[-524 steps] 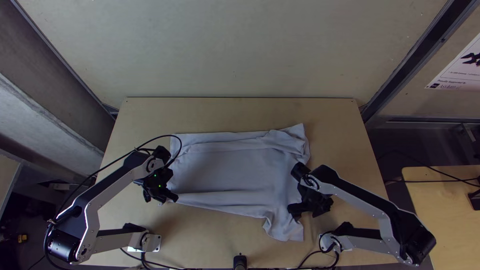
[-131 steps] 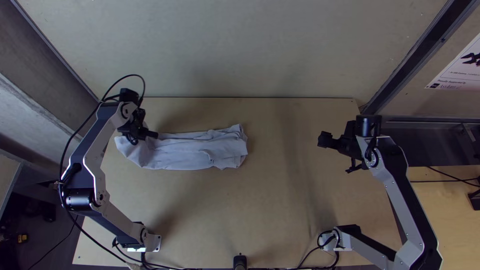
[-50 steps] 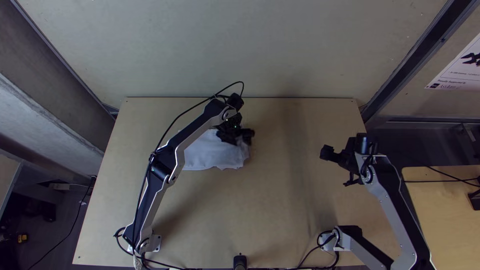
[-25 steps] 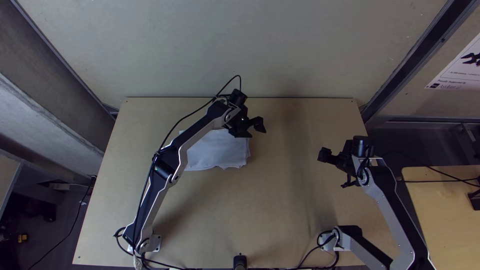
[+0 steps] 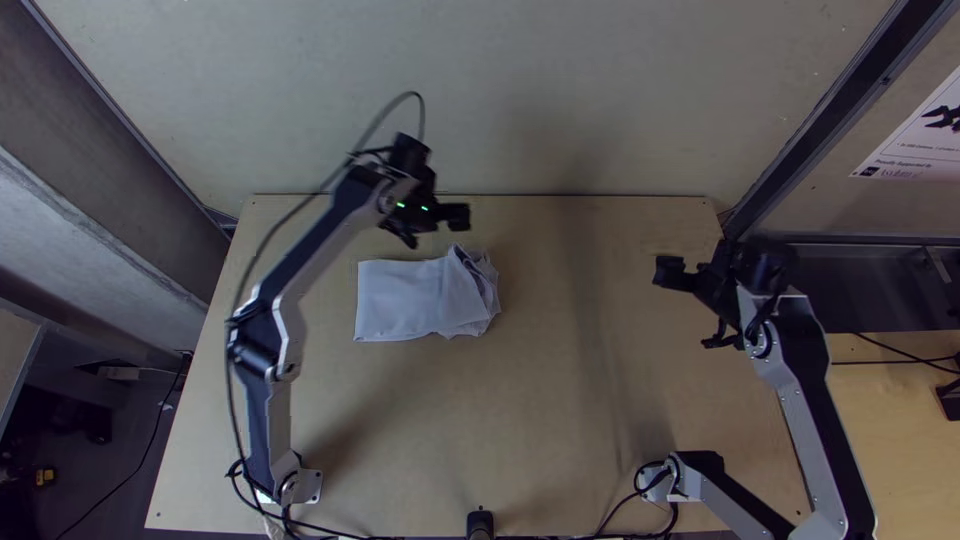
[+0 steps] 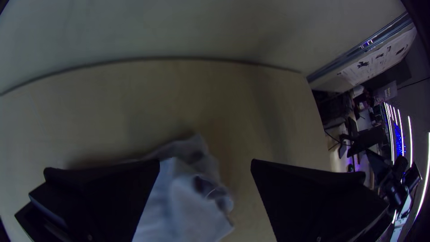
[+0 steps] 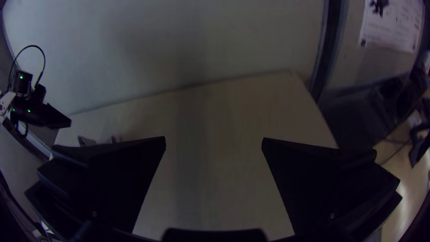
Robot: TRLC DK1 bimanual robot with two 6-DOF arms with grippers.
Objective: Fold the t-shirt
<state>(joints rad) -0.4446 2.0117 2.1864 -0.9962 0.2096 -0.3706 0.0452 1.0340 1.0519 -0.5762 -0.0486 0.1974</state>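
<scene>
In the top view the light t-shirt (image 5: 405, 300) lies folded into a compact rectangle left of the table's middle, smooth at its left and with bunched, layered edges at its right. Above its far edge stands my left gripper (image 5: 440, 232), open and apart from the cloth. The left wrist view has the left gripper (image 6: 206, 163) with its fingers wide apart, the shirt's crumpled end (image 6: 179, 206) below and between them. Far to the right of the shirt, my right gripper (image 5: 688, 308) is open near the table's right edge. In its wrist view the right gripper (image 7: 214, 141) holds nothing.
The wooden table (image 5: 560, 430) is bare in front of the shirt and between the shirt and the right arm. A pale wall (image 5: 560, 100) rises behind the far edge. A side table (image 5: 880, 390) stands at the right.
The widely spread shirt became a long strip, then a shorter rectangle. My left gripper has let go at the shirt's right end and moved back up and left. The right gripper rose and moved toward the far edge.
</scene>
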